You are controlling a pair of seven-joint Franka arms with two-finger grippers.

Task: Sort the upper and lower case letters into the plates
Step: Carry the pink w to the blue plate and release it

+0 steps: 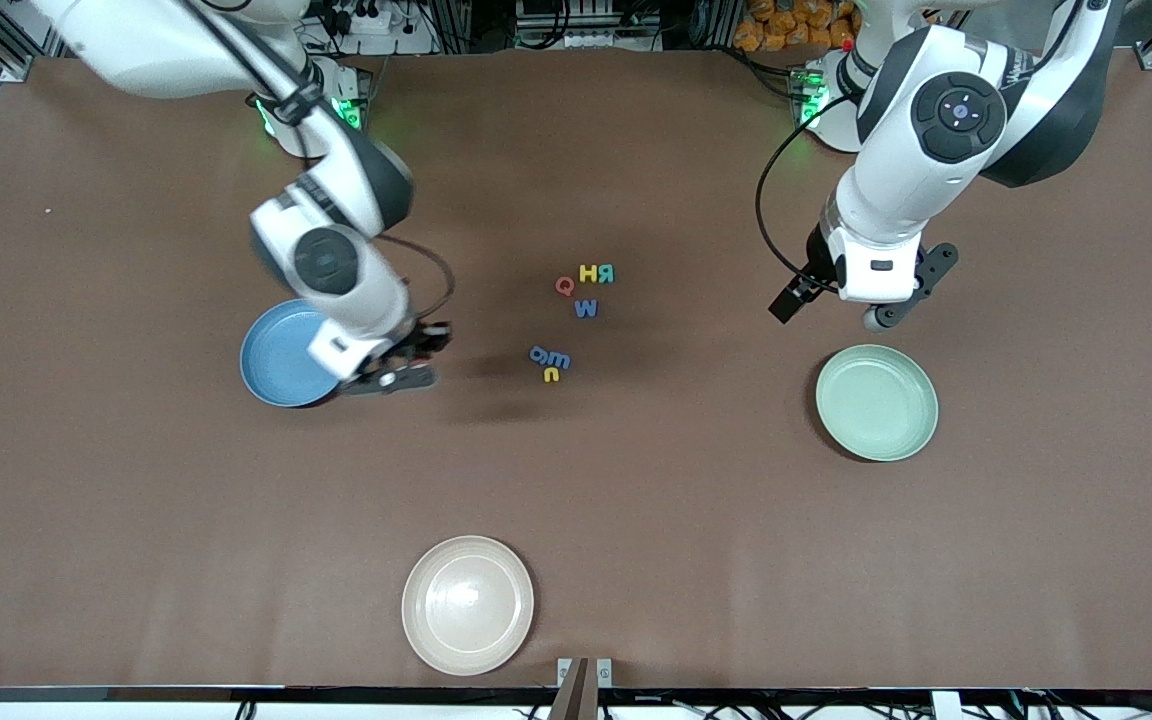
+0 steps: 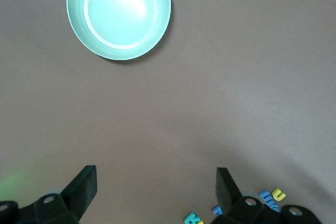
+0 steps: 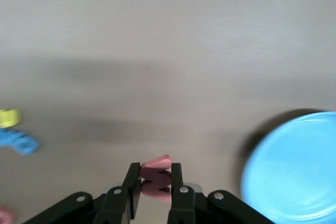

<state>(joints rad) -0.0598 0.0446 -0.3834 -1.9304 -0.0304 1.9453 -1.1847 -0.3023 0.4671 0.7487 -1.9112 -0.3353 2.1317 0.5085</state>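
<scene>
The right gripper (image 3: 155,182) is pinching a small red letter (image 3: 156,167) between its fingers, up in the air over the table just beside the blue plate (image 1: 276,355). The left gripper (image 2: 156,188) is waiting with its fingers spread and nothing in them, above the table near the mint green plate (image 1: 877,402). The other letters (image 1: 576,310) are lying in two small groups on the brown table (image 1: 636,500), between the two plates.

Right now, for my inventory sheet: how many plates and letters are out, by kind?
Plates: 3 (blue, mint, cream)
Loose letters: 7
Held letter, in the right gripper: 1
Total: 11
</scene>
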